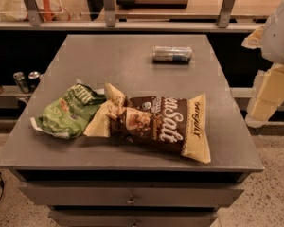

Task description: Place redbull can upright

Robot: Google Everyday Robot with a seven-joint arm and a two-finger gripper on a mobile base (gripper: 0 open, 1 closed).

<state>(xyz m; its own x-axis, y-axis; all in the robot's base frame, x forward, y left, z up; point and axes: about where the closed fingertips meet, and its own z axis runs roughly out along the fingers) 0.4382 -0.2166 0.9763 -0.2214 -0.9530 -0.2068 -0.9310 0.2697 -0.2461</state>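
The redbull can (172, 54) lies on its side on the far right part of the grey table (132, 65), its long axis running left to right. It is slim, silver and blue. My gripper (262, 109) hangs at the right edge of the view, beyond the table's right side. It is well to the right of the can, nearer to me, and touches nothing. The white arm (279, 30) rises above it.
A brown and cream snack bag (165, 124) and a green snack bag (68, 111) lie across the table's front half. Small dark cans (27, 81) stand on a low shelf to the left. A railed counter (132, 13) runs behind the table. Drawers (130, 196) sit below the tabletop.
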